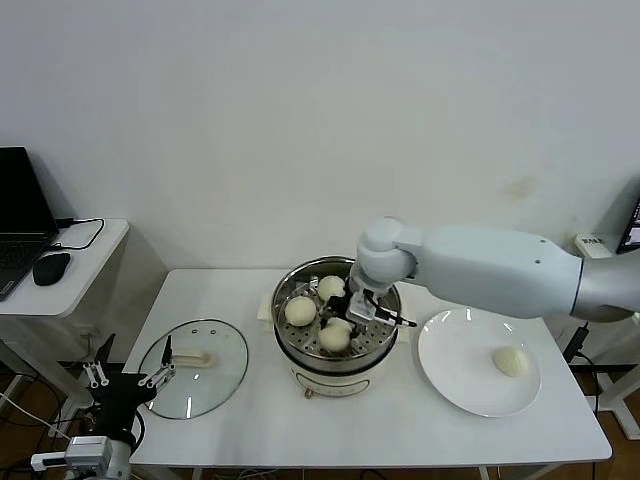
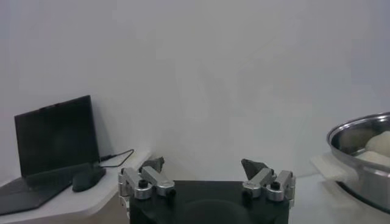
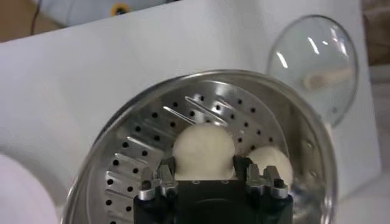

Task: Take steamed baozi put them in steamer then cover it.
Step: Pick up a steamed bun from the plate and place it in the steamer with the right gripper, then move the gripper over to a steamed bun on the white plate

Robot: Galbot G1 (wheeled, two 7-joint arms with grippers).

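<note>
Cream-white dough fills the right tool (image 3: 204,172), whose fingers flank a steamed baozi (image 3: 203,150) inside the steamer (image 1: 295,288), beside two more buns. A fourth baozi (image 1: 511,361) lies on the white plate (image 1: 455,375), while the cover (image 1: 215,385) rests on the surface (image 1: 400,430). Off its left edge, the left tool (image 1: 125,377) hangs wide, holding nothing.

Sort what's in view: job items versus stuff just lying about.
Job: buns in the steamer, last bun on the plate, steamer, glass lid, right end effector around a bun.
Lying about: laptop, mouse, side table.
</note>
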